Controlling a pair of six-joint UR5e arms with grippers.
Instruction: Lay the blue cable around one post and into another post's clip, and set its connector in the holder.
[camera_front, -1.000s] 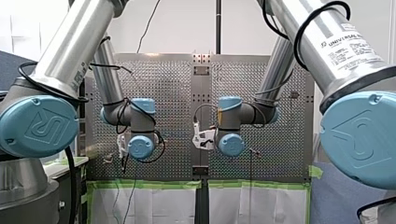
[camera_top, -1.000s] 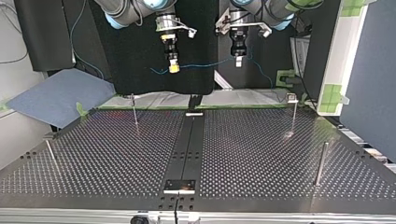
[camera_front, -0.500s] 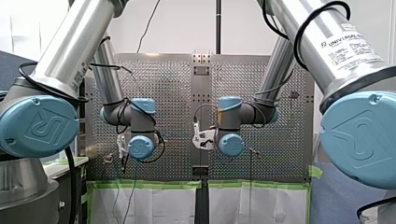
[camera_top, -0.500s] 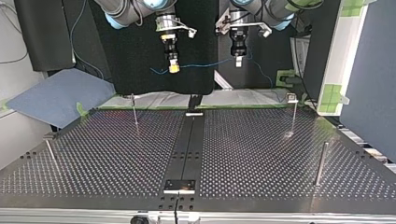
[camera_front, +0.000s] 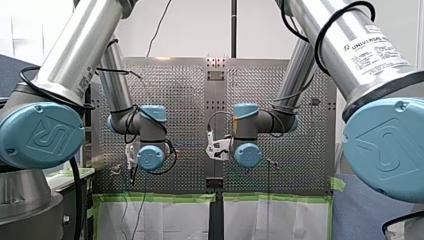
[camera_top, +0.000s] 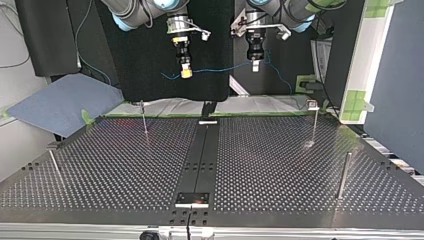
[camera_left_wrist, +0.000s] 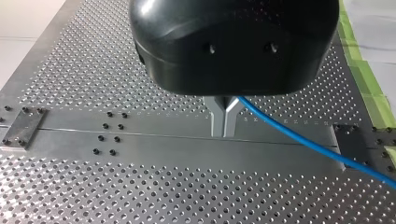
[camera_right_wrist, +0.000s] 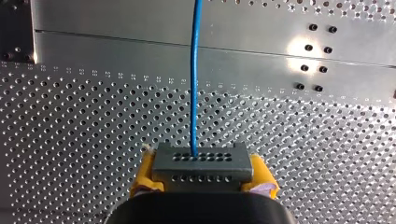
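In the top view both arms hang high above the table's far edge, the blue cable (camera_top: 220, 68) strung between them. My right gripper (camera_top: 185, 73), with yellow pads, is at that view's left; my left gripper (camera_top: 255, 66) is at its right. The right wrist view shows my right gripper (camera_right_wrist: 202, 175) shut on the grey connector (camera_right_wrist: 201, 158), the cable (camera_right_wrist: 194, 70) running straight ahead from it. In the left wrist view the metal fingers of my left gripper (camera_left_wrist: 225, 127) are shut on the cable (camera_left_wrist: 299, 140), which trails off to one side above the perforated table.
Thin posts stand on the perforated table (camera_top: 280, 165): one (camera_top: 144, 117) at the top view's far left, one with a clip (camera_top: 314, 120) at its far right, a thicker one (camera_top: 343, 175) at its near right, another (camera_top: 54, 165) at its near left. A flat plate (camera_top: 192, 199) sits across each end of the centre rail.
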